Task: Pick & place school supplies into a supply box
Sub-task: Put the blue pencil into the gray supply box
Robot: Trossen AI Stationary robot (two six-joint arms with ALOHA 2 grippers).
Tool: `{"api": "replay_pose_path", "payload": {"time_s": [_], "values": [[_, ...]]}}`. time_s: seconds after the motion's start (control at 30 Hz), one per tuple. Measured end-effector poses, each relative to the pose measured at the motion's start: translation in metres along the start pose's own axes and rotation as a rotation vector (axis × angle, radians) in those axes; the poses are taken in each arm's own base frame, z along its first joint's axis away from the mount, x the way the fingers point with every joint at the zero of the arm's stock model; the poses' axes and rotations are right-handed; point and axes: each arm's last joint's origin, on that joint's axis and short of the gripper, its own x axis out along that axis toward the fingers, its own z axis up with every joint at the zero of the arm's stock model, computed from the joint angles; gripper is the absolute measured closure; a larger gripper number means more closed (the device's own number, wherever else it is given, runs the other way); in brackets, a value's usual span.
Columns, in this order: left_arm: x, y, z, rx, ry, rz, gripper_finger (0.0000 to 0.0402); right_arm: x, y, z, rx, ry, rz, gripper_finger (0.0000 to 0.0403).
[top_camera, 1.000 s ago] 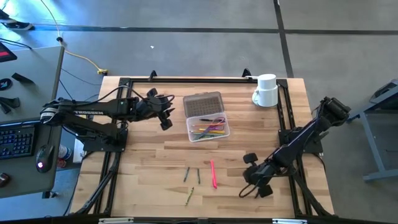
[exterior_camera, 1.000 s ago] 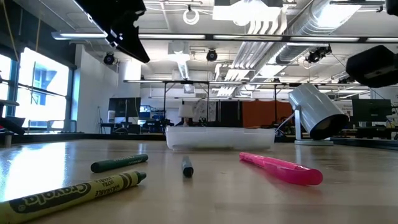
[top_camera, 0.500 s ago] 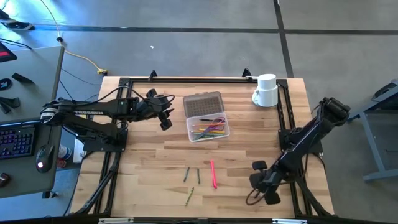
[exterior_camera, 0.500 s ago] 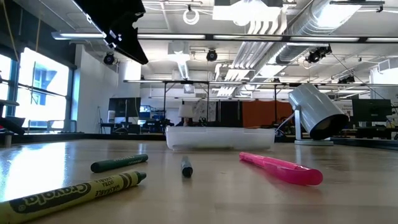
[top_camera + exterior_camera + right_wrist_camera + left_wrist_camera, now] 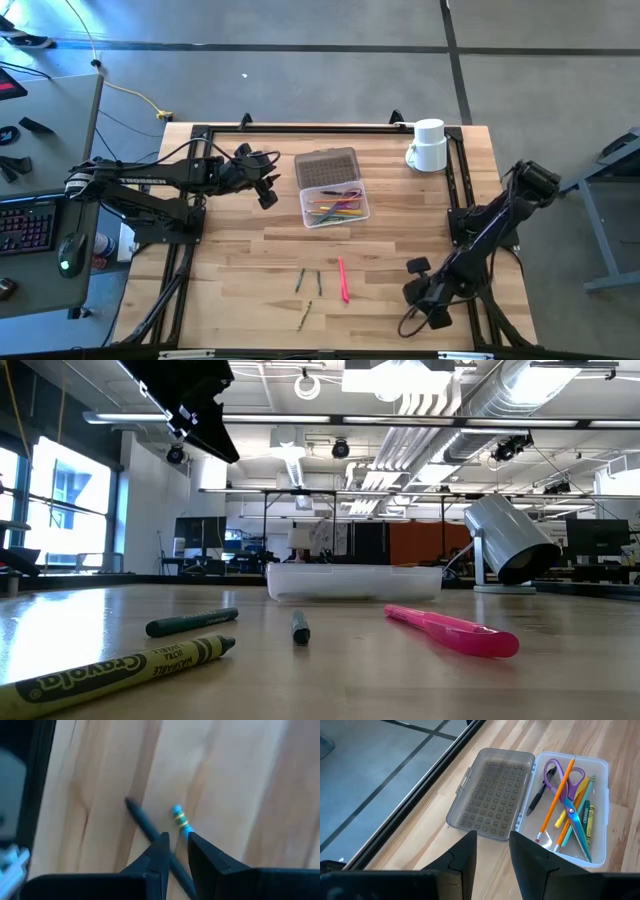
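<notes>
The wooden table [image 5: 230, 250] filled the middle of the high view; loose supplies lay along its lower centre, apart from the box, presumably so that each had to be fetched singly.

The left arm, marked "TROSSEN" on its link, reached in from the left of the frame; the left gripper [image 5: 266, 190] hung just left of the supply box [image 5: 303, 208], jaws spread and empty, judged to be waiting where it could tend the box.

The right arm lay along the lower right; the right gripper [image 5: 425, 303] hovered low over the table's lower right part. In the right wrist view a dark pencil [image 5: 142, 822] ran toward the gripper beside a blue-and-yellow banded tip [image 5: 181, 820]; whether the jaws pinched the pencil could not be told.

The supply box stood at upper centre, its dotted grey lid [image 5: 326, 167] folded flat toward the top of the frame, leaving the tray free for loading. It held purple-handled scissors [image 5: 562, 775], an orange pencil [image 5: 554, 802], a black pen [image 5: 536, 799] and crayons.

A white cylinder on a stand stood at upper right, well clear.

Outside the box: a pink pen [image 5: 343, 280]; two dark green crayons [image 5: 299, 281] [image 5: 319, 283]; a yellow-green crayon [image 5: 120, 668] reading "Crayola".
</notes>
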Motion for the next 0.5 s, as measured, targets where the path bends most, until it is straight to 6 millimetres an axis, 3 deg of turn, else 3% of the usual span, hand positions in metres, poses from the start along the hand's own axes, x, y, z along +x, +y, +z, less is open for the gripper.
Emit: {"api": "replay_pose_path", "payload": {"time_s": [0.17,0.5], "values": [[0.000,0.000,0.000,-0.005,-0.001,0.000,0.0252,0.011,-0.001,-0.002,-0.106,0.039,-0.030,0.0350],[0.000,0.000,0.000,-0.021,-0.001,0.000,0.0252,0.018,-0.004,-0.002,-0.127,0.046,-0.079,0.0350]]}}
